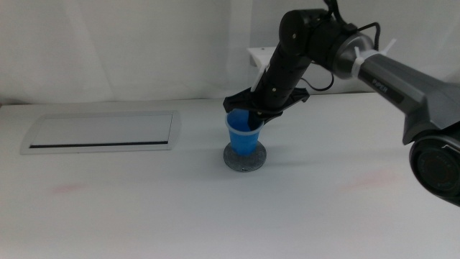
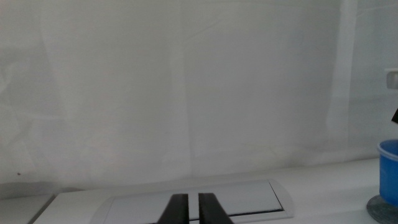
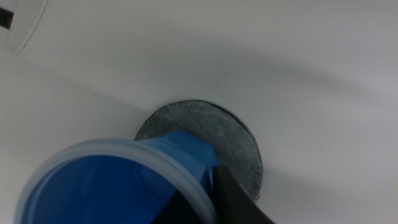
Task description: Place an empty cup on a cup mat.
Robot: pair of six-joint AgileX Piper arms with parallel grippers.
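The blue cup (image 1: 243,137) stands slightly tilted with its base on the round grey cup mat (image 1: 244,159), mid table. My right gripper (image 1: 251,113) comes in from the right and is shut on the cup's upper part at the rim. The right wrist view shows the cup (image 3: 118,183) close up, empty inside, over the mat (image 3: 217,134), with one dark jaw against its wall. My left gripper (image 2: 193,210) is shut and empty, away to the left and out of the middle view. Its camera sees the cup (image 2: 389,169) and the mat's edge (image 2: 379,210) from the side.
A white rectangular panel (image 1: 100,132) lies flat at the back left and also shows in the left wrist view (image 2: 205,198). A white object (image 1: 260,56) stands behind the right arm. A white backdrop closes the far side.
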